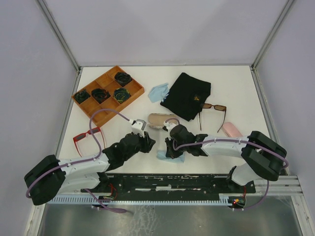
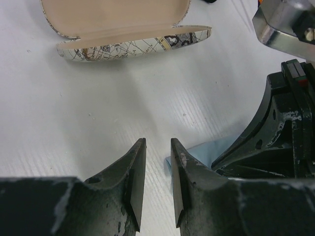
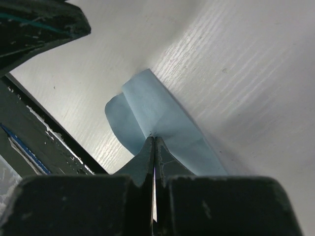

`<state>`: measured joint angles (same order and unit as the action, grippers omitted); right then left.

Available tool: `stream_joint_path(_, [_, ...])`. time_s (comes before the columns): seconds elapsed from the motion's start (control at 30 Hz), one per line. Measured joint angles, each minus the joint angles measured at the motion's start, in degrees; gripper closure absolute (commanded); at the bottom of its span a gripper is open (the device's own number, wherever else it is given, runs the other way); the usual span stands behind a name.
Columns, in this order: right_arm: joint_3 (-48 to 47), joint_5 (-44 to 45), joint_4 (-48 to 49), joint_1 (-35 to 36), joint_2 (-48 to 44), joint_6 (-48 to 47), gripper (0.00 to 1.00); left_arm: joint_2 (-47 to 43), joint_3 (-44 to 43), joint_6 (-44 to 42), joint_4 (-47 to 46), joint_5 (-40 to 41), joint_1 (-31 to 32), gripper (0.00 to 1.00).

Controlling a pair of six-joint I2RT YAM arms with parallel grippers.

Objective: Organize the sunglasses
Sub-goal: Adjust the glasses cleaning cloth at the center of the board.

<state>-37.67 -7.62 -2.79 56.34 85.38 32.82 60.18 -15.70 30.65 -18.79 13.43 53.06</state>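
Both low: left gripper [image 2: 157, 143] ajar, right gripper [image 3: 154, 141] pinching cloth [image 3: 147, 105].

A compartment tray [image 1: 106, 78] sat at the upper left of the desk [image 1: 236, 83], with a cloth [image 1: 158, 92] to its right and a pouch [image 1: 187, 95] beyond that. One pair of sunglasses [image 1: 213, 107] lay just right of the pouch, with an oblong case [image 1: 231, 130] below them. An open case [image 1: 158, 120] lay at centre, a second cloth [image 1: 174, 158] lay below it, and the other pair [image 1: 86, 137] lay at the left edge.
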Motion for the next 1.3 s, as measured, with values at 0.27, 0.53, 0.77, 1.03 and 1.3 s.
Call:
stream_joint_path(0.27, [0.0, -2.3, -1.1, 2.1, 0.0, -1.2, 1.00, 0.0, 0.1, 0.0, 0.0, 0.0, 0.0, 0.66])
stream_joint_path(0.53, [0.0, -2.1, -3.0, 2.9, -0.7, -1.6, 0.94, -0.2, 0.9, 0.0, 0.0, 0.0, -0.1, 0.66])
stream_joint_path(0.77, [0.0, 6.8, -5.1, 2.9, -3.1, -1.1, 0.85, -0.2, 1.0, 0.0, 0.0, -0.8, -0.1, 0.65])
stream_joint_path(1.03, [-2.0, 14.7, -7.0, 2.6, -4.0, -1.2, 0.77, 0.2, 1.0, 0.0, 0.0, -4.2, -0.1, 0.61])
stream_joint_path(1.3, [-1.0, 15.7, -10.5, 2.5, -12.0, -1.7, 0.60, 1.0, 1.0, 0.0, 0.3, -8.6, -0.2, 0.54])
